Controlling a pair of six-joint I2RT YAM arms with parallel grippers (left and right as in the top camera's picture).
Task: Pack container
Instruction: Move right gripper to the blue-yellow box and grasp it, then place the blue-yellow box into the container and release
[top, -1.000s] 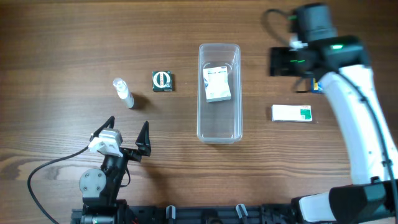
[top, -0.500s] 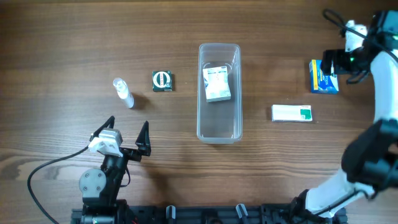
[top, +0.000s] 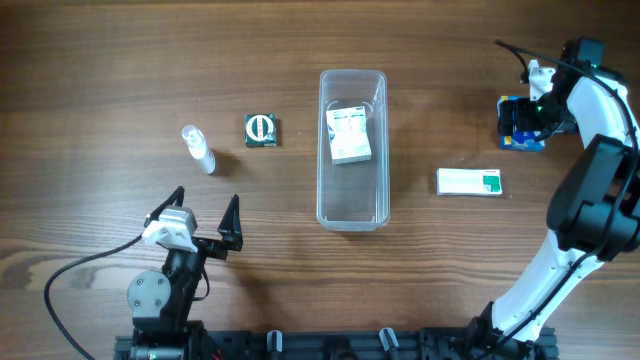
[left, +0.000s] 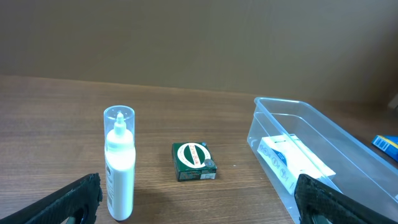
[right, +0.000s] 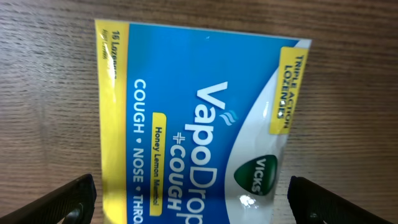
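The clear plastic container (top: 352, 148) stands at the table's middle with a white box (top: 348, 134) lying inside it; both also show in the left wrist view, container (left: 348, 149) and box (left: 292, 158). My right gripper (top: 523, 122) is open, straight above a blue and yellow VapoDrops bag (right: 193, 118) at the far right (top: 521, 141). My left gripper (top: 205, 215) is open and empty near the front left. A small white bottle (top: 198, 148) and a green box (top: 262, 130) lie left of the container.
A white box with green print (top: 469, 182) lies right of the container. The bottle (left: 120, 163) stands upright and the green box (left: 194, 161) sits ahead of my left gripper. A cable (top: 80, 270) runs at the front left.
My right arm has swung from beside the container out to the far right and lowered over the blue bag. The left arm has not moved.
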